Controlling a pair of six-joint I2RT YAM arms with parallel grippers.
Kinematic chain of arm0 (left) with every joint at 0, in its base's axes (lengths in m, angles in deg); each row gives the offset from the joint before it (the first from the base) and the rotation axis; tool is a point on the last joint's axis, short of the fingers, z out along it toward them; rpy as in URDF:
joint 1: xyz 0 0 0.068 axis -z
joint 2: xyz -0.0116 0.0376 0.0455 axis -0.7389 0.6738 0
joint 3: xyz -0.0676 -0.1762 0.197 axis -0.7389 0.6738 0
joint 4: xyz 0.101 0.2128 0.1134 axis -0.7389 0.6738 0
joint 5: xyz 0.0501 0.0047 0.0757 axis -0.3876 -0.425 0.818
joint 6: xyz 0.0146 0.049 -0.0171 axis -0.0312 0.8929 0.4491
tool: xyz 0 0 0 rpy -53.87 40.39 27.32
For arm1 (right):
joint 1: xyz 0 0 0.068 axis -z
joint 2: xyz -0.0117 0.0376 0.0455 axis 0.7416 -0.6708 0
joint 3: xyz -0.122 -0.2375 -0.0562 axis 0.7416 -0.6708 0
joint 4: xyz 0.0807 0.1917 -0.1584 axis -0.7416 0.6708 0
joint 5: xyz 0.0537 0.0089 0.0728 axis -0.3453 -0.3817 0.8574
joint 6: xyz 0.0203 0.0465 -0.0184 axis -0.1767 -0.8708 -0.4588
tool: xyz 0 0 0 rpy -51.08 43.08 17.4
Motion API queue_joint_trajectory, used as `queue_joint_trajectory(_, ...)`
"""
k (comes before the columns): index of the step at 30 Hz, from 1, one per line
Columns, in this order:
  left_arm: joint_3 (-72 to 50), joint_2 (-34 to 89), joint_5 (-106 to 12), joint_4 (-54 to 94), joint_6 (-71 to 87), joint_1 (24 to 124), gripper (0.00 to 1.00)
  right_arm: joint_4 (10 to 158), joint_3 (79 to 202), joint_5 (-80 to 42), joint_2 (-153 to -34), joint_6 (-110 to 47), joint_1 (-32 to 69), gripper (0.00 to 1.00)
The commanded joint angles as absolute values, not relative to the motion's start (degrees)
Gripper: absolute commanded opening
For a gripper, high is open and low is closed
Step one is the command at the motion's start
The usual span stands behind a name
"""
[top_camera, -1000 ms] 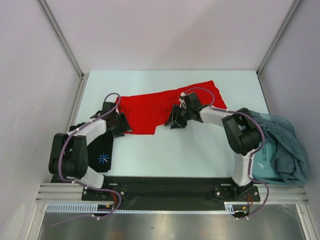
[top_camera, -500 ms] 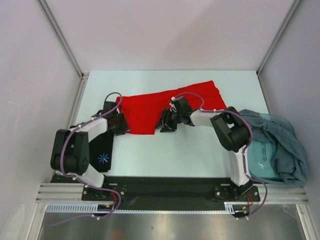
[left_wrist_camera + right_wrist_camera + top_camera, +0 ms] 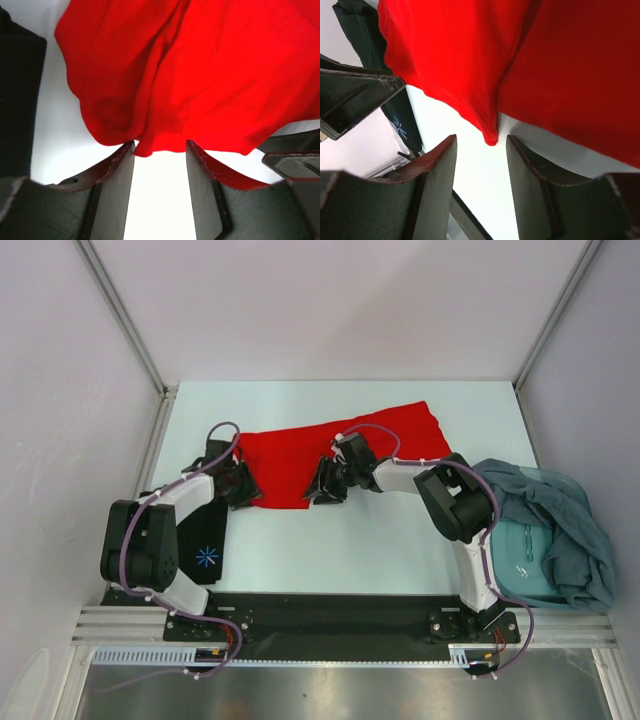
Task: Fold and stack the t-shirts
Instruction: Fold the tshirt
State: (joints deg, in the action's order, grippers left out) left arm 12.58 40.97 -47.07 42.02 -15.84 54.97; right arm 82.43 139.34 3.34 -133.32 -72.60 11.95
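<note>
Top external view: red t-shirt (image 3: 345, 445) spread over the far half of the worktop (image 3: 350, 550), both claws at its near edge.
Left claw (image 3: 243, 490) open, red hem just at the fingertips and bare worktop between them; right claw (image 3: 318, 488) open too, a red corner hanging between its tips. Black t-shirt (image 3: 205, 552) with starburst print lying under the left arm; teal-grey t-shirts (image 3: 565, 530) heaped at the right, well apart from the red one.
</note>
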Motion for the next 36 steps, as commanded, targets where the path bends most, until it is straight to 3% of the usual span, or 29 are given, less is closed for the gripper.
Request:
queue_joint_trajectory(1, 12.88, 39.96, -49.21, 42.73, -19.13, 54.75, 0.51, 83.38, 140.80, 2.06, -135.16, -72.71, 10.78, 0.49)
queue_joint_trajectory(9, 16.14, 38.20, -48.33, 40.19, -21.42, 54.67, 0.50, 82.68, 140.62, 2.24, -135.86, -73.68, 10.43, 0.47)
queue_joint_trajectory(20, 13.77, 40.76, -46.13, 39.13, -19.49, 54.67, 0.39, 83.20, 140.45, 2.06, -136.21, -74.47, 10.25, 0.43)
queue_joint_trajectory(24, 13.06, 40.75, -46.75, 39.13, -19.49, 54.67, 0.33, 83.38, 140.36, 2.06, -136.21, -74.82, 10.25, 0.37)
queue_joint_trajectory(30, 13.24, 40.93, -46.84, 39.13, -20.02, 54.67, 0.37, 83.47, 140.54, 2.06, -136.12, -74.73, 10.34, 0.31)
queue_joint_trajectory(34, 12.89, 40.93, -47.10, 39.04, -19.84, 54.67, 0.27, 83.38, 140.71, 2.24, -136.21, -74.64, 10.25, 0.25)
queue_joint_trajectory(36, 12.71, 40.49, -47.10, 39.04, -19.75, 54.67, 0.21, 83.03, 140.71, 2.50, -136.30, -74.73, 10.25, 0.16)
